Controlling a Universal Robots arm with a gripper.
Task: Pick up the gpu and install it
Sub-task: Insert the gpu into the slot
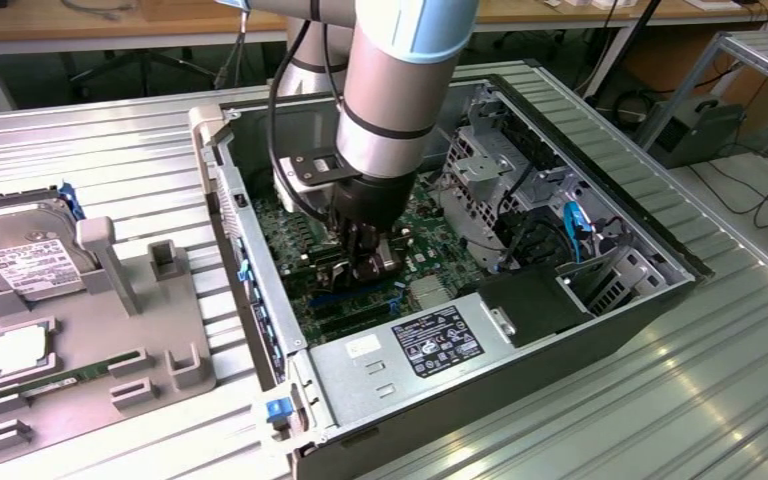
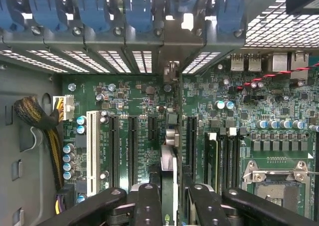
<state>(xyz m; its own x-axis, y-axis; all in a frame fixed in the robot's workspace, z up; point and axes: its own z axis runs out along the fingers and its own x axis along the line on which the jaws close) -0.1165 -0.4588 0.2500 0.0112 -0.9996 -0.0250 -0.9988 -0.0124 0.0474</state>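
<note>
My fingers (image 2: 168,198) are closed on the gpu (image 2: 169,156), held edge-on over the green motherboard (image 2: 134,94) inside the open computer case (image 1: 624,310); pickup looks done; the card stands among the black expansion slots (image 2: 132,148), toward six o'clock of the blue bracket clips (image 2: 137,11); whether it is fully seated I cannot tell.

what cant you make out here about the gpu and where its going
- Whether the gpu is seated in its slot: in the wrist view it is edge-on and the fingers cover its near end.
- The gpu's contact edge in the exterior view: the arm and gripper block it.
- Label text on the power supply: too small.
</note>
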